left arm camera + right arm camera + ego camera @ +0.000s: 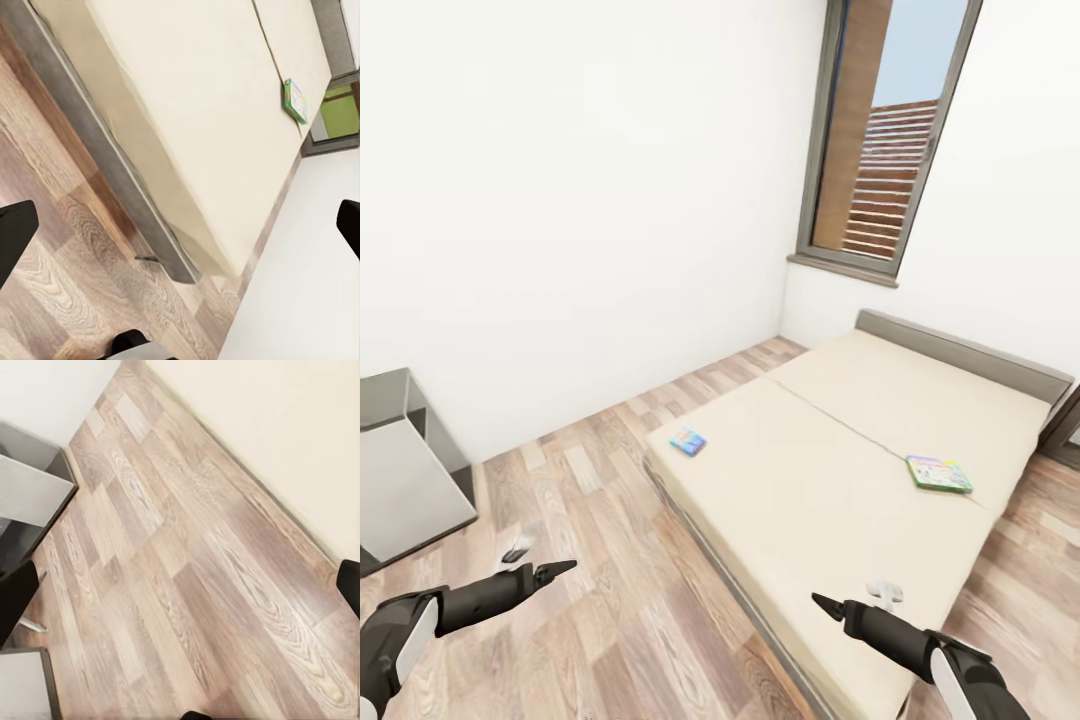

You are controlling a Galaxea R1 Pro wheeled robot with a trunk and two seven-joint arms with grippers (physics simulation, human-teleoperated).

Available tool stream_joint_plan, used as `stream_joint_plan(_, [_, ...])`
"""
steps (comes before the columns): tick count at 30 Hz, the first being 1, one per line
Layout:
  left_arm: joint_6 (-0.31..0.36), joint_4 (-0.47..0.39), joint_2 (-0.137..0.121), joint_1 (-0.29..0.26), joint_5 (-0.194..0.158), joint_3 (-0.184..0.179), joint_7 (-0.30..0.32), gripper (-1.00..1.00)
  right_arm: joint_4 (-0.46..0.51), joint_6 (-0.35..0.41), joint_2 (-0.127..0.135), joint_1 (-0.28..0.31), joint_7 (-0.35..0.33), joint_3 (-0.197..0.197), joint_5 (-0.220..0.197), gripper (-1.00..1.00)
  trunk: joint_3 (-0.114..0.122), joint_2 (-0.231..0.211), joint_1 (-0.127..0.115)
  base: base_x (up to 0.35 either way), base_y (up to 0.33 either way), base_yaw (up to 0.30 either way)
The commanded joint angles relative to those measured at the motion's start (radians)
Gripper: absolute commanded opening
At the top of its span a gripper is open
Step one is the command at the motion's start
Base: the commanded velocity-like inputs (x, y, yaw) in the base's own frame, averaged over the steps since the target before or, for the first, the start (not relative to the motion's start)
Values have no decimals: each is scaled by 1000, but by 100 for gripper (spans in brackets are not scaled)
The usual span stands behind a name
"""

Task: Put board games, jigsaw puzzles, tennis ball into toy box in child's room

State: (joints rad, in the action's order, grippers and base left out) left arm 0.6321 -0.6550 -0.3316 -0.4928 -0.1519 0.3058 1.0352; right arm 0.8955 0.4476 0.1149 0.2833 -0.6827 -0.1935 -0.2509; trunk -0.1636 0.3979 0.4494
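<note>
A small blue-teal flat board game box (688,442) lies near the beige bed's (830,500) near corner; a green-edged colourful game box (939,473) lies well apart, toward the grey headboard. Wood-plank floor (610,560) stretches open beside the bed's dark frame. Both black pincers, left (556,571) and right (828,605), hold nothing, open wide

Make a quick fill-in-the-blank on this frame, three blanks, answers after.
1. Two flat colourful board game boxes lie on the beige-mattressed bed: the green-edged one and the small blue-teal one, which is nearer the ____ gripper.
2. The floor is made of ____ planks.
3. The tall dark-framed window is above the bed's ____.

Answers: left; wood; headboard
</note>
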Motion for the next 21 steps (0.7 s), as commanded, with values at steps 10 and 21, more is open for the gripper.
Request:
stream_joint_plan(10, [6,0,0,-1,-3,2,4,100,0,8,-4,0,2,-1,-7,100,-2,2,1,0,-176,291])
stream_joint_plan(21, [6,0,0,-1,-4,1,4,100,-1,8,-4,0,40,-1,-8,100,-2,2,1,0,-15,291])
